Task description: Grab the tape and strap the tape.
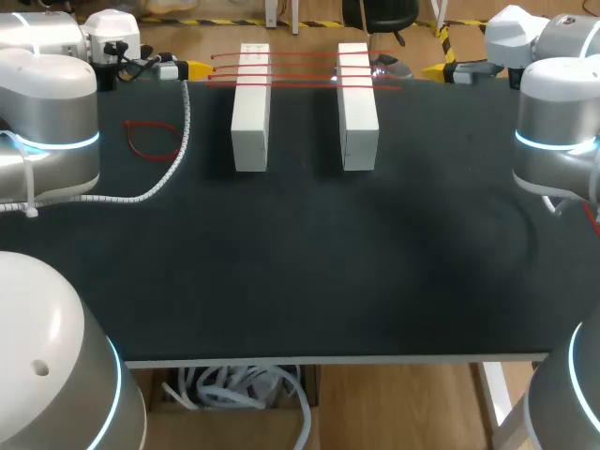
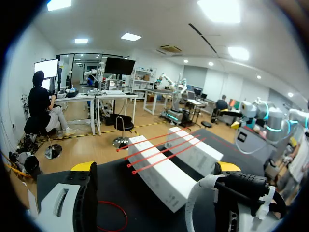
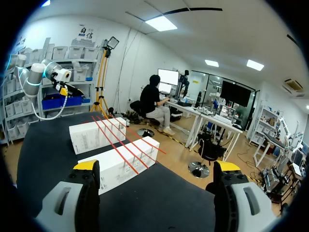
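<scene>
Red tape strips lie across two white boxes at worktop far edge; spare red loop lies nr left arm. Left fingers & right fingers wide open, empty.

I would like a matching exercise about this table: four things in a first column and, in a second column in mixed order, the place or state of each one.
Column one
1. white boxes
2. stretched red tapes
3. loose red tape
4. right gripper

Column two
A. lies flat on the table, apart from the boxes
B. run across the tops of both boxes
C. open, nothing between its fingers
D. stand side by side on the table

Right pairs: 1-D, 2-B, 3-A, 4-C
</scene>
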Robot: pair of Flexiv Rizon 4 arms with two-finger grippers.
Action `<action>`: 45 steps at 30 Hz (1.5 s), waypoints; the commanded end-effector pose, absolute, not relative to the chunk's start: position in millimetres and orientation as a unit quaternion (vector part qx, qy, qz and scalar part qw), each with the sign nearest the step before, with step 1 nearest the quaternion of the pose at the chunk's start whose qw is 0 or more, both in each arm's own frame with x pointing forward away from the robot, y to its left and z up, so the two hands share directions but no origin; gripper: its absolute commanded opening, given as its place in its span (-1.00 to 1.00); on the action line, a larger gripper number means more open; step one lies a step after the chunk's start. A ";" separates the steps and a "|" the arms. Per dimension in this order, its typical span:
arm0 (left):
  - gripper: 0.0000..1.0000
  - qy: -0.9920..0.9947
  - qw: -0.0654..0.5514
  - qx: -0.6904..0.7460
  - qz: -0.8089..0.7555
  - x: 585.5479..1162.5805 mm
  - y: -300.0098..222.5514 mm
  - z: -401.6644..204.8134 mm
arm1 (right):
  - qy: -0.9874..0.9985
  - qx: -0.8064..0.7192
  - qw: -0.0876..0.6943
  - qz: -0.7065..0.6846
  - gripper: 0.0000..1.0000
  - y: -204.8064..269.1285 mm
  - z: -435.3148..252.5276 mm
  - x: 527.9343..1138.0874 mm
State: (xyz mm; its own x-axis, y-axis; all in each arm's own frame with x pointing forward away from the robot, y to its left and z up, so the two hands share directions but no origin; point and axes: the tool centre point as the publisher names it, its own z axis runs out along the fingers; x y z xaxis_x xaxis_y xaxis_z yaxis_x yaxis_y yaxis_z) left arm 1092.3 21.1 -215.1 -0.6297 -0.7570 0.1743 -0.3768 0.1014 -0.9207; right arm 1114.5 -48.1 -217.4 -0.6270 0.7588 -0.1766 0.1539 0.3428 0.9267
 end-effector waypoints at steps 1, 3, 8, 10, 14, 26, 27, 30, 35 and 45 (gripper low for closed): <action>1.00 0.719 0.178 -0.392 -0.545 1092.0 20.7 -217.1 | 0.759 0.300 0.308 0.488 1.00 -49.0 -216.9 1114.2; 1.00 0.719 0.178 -0.392 -0.545 1092.0 20.7 -217.1 | 0.759 0.300 0.308 0.488 1.00 -49.0 -216.9 1114.2; 1.00 0.719 0.178 -0.392 -0.545 1092.0 20.7 -217.1 | 0.759 0.300 0.308 0.488 1.00 -49.0 -216.9 1114.2; 1.00 0.719 0.178 -0.392 -0.545 1092.0 20.7 -217.1 | 0.759 0.300 0.308 0.488 1.00 -49.0 -216.9 1114.2; 1.00 0.719 0.178 -0.392 -0.545 1092.0 20.7 -217.1 | 0.759 0.300 0.308 0.488 1.00 -49.0 -216.9 1114.2; 1.00 0.753 0.137 -0.273 -0.583 1103.3 46.4 -230.6 | 0.759 0.300 0.308 0.488 1.00 -49.0 -216.9 1114.2; 0.75 0.757 0.121 -0.263 -0.585 1102.7 46.7 -230.3 | 0.759 0.300 0.308 0.488 1.00 -49.0 -216.9 1114.2; -0.07 0.762 0.120 -0.242 -0.589 1100.6 44.6 -229.6 | 0.759 0.300 0.308 0.488 1.00 -49.0 -216.9 1114.2; -0.18 0.763 0.126 -0.217 -0.596 1095.0 36.2 -226.6 | 0.759 0.300 0.308 0.488 1.00 -49.0 -216.9 1114.2; -0.32 0.760 0.121 -0.189 -0.610 1089.3 19.1 -227.6 | 0.759 0.300 0.308 0.488 1.00 -49.0 -216.9 1114.2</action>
State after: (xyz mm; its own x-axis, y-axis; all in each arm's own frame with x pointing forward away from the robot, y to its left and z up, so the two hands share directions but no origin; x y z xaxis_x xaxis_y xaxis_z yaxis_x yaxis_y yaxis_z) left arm 1089.3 20.2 -224.0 -0.8992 -0.4344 0.0527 -0.1495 0.1917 -0.9700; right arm 1114.4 -48.2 -217.4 -0.6272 0.7586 -0.1765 0.1537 0.3427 0.9268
